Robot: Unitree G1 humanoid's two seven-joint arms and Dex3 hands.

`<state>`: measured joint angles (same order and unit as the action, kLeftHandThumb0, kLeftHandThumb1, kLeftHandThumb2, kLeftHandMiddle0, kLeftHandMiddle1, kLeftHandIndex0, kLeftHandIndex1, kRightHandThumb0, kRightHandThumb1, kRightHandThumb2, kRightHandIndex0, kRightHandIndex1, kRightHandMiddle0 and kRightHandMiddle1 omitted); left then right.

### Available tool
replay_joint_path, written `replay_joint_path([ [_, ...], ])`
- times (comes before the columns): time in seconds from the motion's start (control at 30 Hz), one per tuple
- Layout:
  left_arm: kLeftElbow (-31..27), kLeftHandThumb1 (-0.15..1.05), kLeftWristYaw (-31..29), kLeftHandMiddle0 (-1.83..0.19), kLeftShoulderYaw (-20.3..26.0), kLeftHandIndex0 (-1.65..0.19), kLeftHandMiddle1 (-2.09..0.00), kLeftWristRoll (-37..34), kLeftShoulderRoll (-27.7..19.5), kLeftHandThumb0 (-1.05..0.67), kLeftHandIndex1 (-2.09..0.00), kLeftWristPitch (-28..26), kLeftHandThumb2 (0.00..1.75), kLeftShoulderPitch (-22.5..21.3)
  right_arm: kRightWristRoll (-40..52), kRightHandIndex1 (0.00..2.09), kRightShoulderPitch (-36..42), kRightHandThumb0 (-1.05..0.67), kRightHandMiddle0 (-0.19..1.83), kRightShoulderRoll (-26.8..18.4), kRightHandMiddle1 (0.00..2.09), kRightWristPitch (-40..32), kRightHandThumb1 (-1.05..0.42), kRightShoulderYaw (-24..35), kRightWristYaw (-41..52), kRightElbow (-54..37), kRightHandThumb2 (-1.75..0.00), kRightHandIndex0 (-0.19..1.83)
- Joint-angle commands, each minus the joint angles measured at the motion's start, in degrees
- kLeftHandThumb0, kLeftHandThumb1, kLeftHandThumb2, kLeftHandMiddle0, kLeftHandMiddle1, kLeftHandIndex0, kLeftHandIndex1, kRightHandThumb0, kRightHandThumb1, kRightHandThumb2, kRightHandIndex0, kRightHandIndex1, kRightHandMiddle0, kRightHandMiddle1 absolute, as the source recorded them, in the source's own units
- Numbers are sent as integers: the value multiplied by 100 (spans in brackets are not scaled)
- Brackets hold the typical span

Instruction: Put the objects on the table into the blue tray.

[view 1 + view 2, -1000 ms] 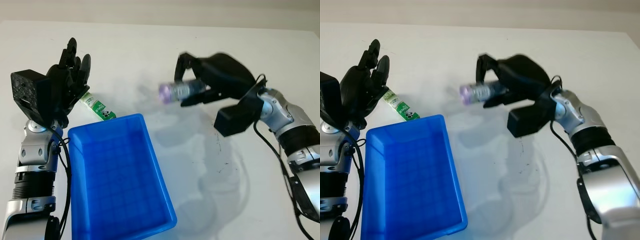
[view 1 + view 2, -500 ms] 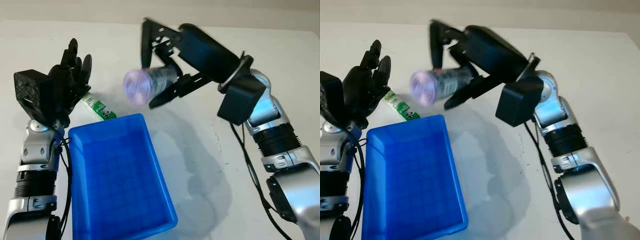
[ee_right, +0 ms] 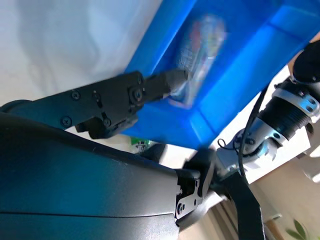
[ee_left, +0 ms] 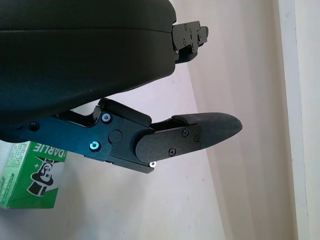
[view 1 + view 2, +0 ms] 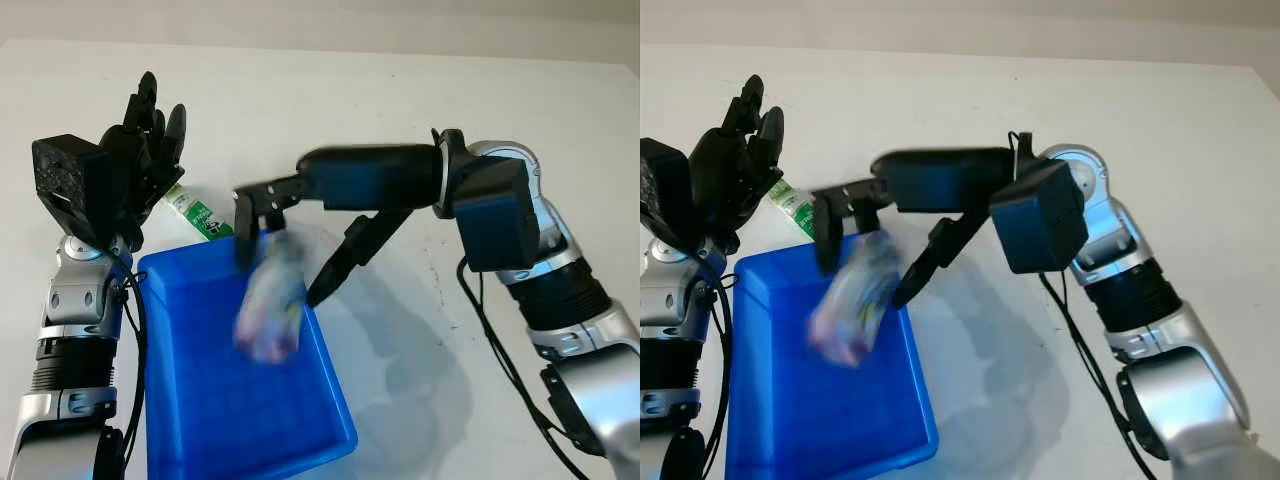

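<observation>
Bench point(image 5: 480, 110): we are seeing wide bare room on its right.
Blue tray point(image 5: 190, 420): sitting front-left.
Right hand point(image 5: 285, 235): released, hanging over the tray's far rim.
Left hand point(image 5: 135, 165): open, raised beside the tray's far corner.
Bottle point(image 5: 268, 310): blurred, purple-tinged, falling loose above the tray.
Green box point(image 5: 198, 215): lying just beyond the tray's rim.

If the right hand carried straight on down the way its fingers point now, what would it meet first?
Probably the bottle, blurred just below the open right hand, over the blue tray. Past it, the tray's floor or near wall; depth is hard to judge. The left hand is open, above the green box.
</observation>
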<state>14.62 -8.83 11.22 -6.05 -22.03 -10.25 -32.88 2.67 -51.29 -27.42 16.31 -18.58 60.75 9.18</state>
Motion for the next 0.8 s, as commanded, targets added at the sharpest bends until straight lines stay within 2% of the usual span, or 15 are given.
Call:
replay_joint_path([
  [0.0, 39, 105, 29, 17, -21, 16, -5, 31, 43, -73, -5, 46, 59, -59, -39, 3, 3, -19, -8, -38, 3, 38, -103, 53, 23, -82, -14, -16],
  [0.1, 59, 105, 41, 16, -42, 17, -5, 55, 58, -75, -5, 34, 58, -68, -84, 0, 56, -20, -16, 5, 0, 206, -102, 140, -105, -37, -15, -19],
  [0.13, 64, 105, 43, 16, -47, 17, -5, 61, 60, -75, -5, 32, 58, -70, -84, 0, 70, -20, -18, 20, 0, 232, -97, 165, -149, -26, -28, -19],
  [0.23, 42, 105, 52, 16, -66, 17, -5, 78, 67, -74, -5, 8, 58, -65, -109, 0, 134, -21, -19, 84, 0, 324, -65, 311, -434, 1, -94, -19],
  [0.33, 2, 105, 79, 16, -79, 16, -6, 101, 75, -74, -5, -39, 59, -54, -71, 0, 178, -22, -19, 229, 0, 357, -58, 587, -921, 163, -114, -19],
  [0.37, -8, 105, 87, 16, -81, 16, -6, 106, 80, -74, -5, -47, 59, -50, -136, 0, 178, -22, -19, 262, 0, 371, -61, 688, -1153, 246, -109, -19],
  [0.4, -12, 105, 96, 16, -75, 16, -6, 105, 88, -74, -5, -42, 59, -46, -160, 0, 177, -25, -19, 295, 0, 292, -72, 795, -1370, 331, -89, -19],
  [0.43, -19, 105, 104, 16, -66, 16, -6, 99, 98, -74, -5, -39, 59, -40, -227, 0, 179, -32, -19, 303, 0, 152, -91, 901, -1615, 402, -55, -19],
  [0.5, -24, 105, 112, 15, -49, 16, -6, 88, 113, -74, -5, -10, 59, -23, -360, 0, 222, -47, -19, 365, 0, -78, -101, 1155, -2259, 662, -36, -19],
  [0.53, -27, 105, 106, 16, -47, 16, -6, 91, 106, -74, -5, 5, 59, -11, -374, 0, 252, -54, -19, 425, 0, -196, -103, 1294, -2583, 835, -34, -19],
  [0.63, -29, 105, 96, 16, -32, 16, -5, 90, 77, -74, -5, 0, 59, 11, -442, 0, 309, -69, -19, 489, 0, -582, -105, 1596, -3318, 1350, -51, -19],
  [0.77, 20, 105, 18, 16, 14, 16, -5, 65, 12, -74, -5, 71, 59, 22, 29, 0, 336, -70, -19, 694, 0, -1273, -105, 2147, -3849, 1986, -62, -19],
])
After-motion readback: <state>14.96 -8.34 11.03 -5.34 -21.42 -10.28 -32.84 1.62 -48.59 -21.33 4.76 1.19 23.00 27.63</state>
